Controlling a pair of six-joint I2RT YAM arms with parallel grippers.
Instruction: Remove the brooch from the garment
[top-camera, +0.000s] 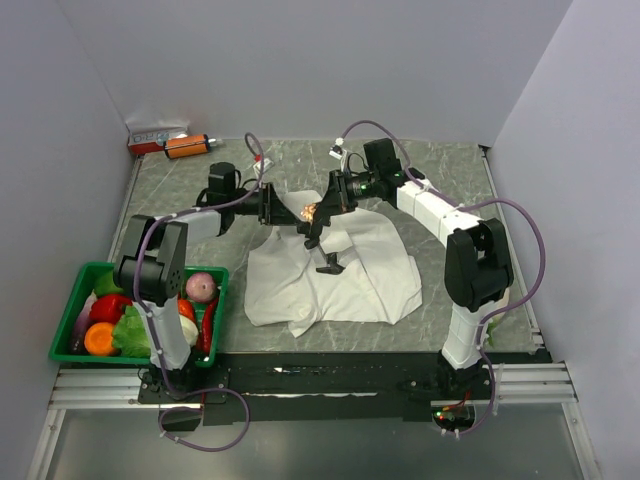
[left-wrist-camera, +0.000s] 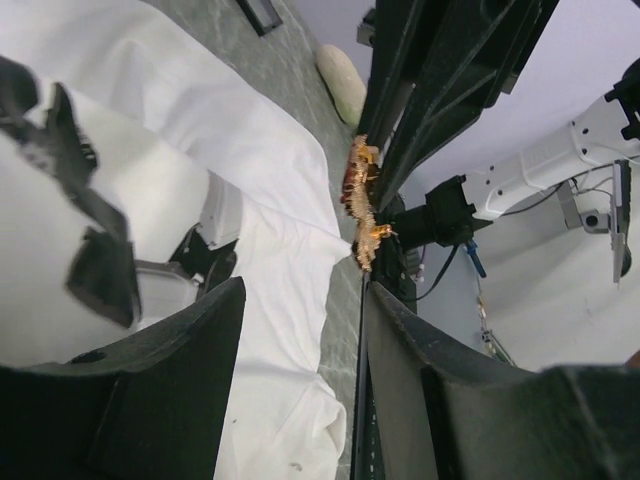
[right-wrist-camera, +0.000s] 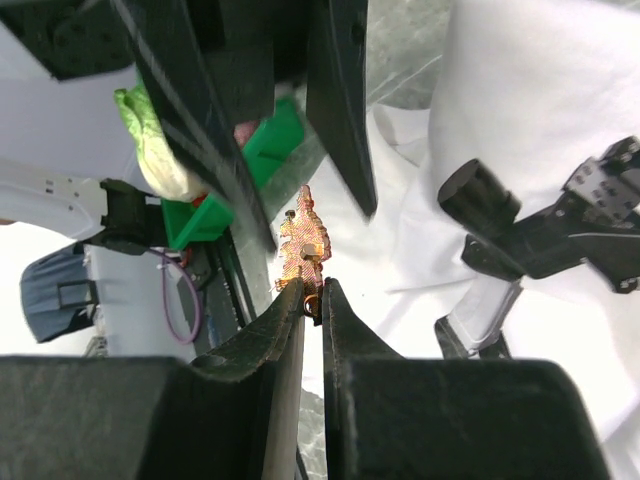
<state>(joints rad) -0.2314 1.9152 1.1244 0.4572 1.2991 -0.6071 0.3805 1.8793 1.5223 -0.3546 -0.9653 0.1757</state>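
Observation:
The brooch (top-camera: 309, 211) is a tiny orange-red and gold piece. My right gripper (right-wrist-camera: 312, 296) is shut on its lower end and holds it above the table; no cloth hangs from it. My left gripper (left-wrist-camera: 300, 300) is open, its two fingers (right-wrist-camera: 340, 110) standing just short of the brooch (right-wrist-camera: 303, 242) without closing on it. In the left wrist view the brooch (left-wrist-camera: 360, 210) sits just past my right-hand fingertip. The garment (top-camera: 335, 275), a white T-shirt with black shapes (left-wrist-camera: 85, 210), lies crumpled on the table below both grippers (top-camera: 318, 208).
A green basket (top-camera: 85, 275) of vegetables stands at the front left beside the left arm's base. An orange bottle (top-camera: 188, 146) and a small box (top-camera: 155, 135) lie at the back left corner. Grey walls close in the table.

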